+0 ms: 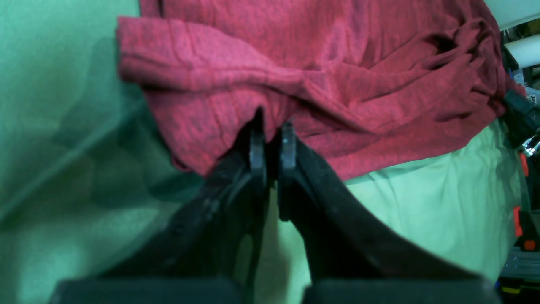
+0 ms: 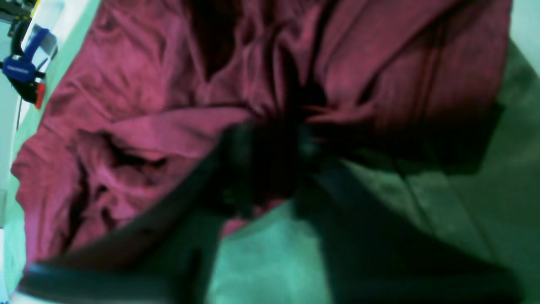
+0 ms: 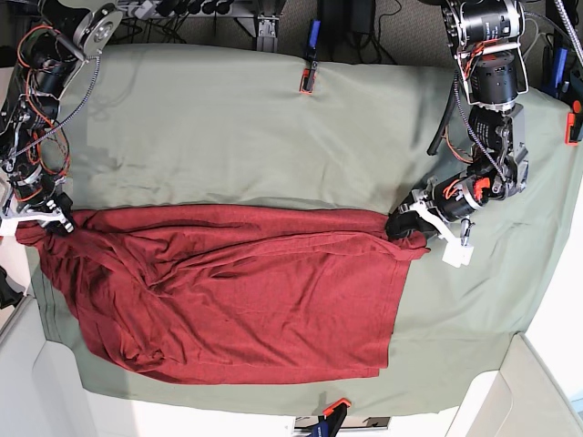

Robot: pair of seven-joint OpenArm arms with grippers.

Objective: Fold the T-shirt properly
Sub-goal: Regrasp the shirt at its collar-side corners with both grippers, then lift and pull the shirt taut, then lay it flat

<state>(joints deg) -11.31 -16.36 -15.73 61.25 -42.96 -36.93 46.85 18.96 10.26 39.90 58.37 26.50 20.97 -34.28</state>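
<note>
The dark red T-shirt [image 3: 228, 291] lies spread and wrinkled on the sage-green cloth [image 3: 237, 137], wide side across the table. My left gripper [image 3: 402, 227] is shut on the shirt's upper right corner. In the left wrist view its fingers [image 1: 257, 147] stand close together, pinching the fabric edge [image 1: 270, 84]. My right gripper [image 3: 53, 222] is shut on the shirt's upper left corner. In the right wrist view, which is blurred, the gripper [image 2: 274, 143] sits in bunched fabric [image 2: 147, 105] that gathers into folds toward it.
The green cloth covers the table and is held by clamps at the back edge [image 3: 308, 80], the front edge [image 3: 332, 408] and the right edge [image 3: 572, 123]. A blue clamp [image 2: 21, 69] shows in the right wrist view. The table's front edge lies just below the shirt.
</note>
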